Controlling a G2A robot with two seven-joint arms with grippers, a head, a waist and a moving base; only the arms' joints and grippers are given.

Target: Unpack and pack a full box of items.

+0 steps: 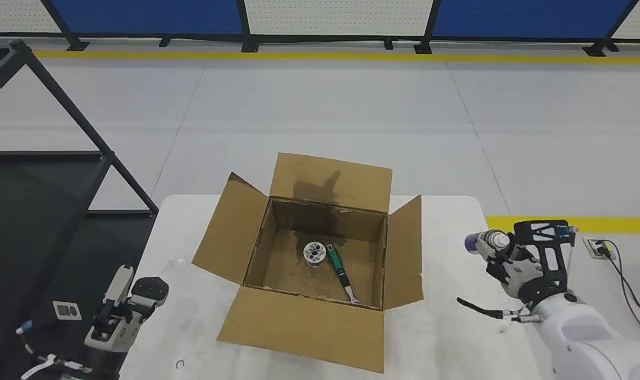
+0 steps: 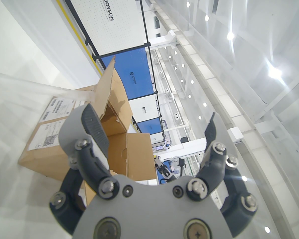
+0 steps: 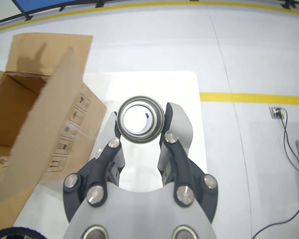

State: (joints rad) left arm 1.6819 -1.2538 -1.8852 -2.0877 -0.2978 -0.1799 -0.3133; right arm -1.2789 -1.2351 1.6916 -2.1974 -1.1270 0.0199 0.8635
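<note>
The right tool [image 3: 140, 125] pinches a metal-bottomed can [image 3: 140, 121] above the table [image 3: 184, 95], just beside the open cardboard box [image 1: 300, 325]. The left tool [image 2: 152, 118] hangs spread and empty. The round can might slip or twist between the pads, or catch on the raised flap [image 3: 47, 115].

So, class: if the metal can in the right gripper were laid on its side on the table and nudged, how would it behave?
The metal can looks round and smooth, so it would probably roll across the table. Its shiny metal rim suggests a stiff shell, unlikely to dent in the right gripper, though perhaps slippery.
</note>
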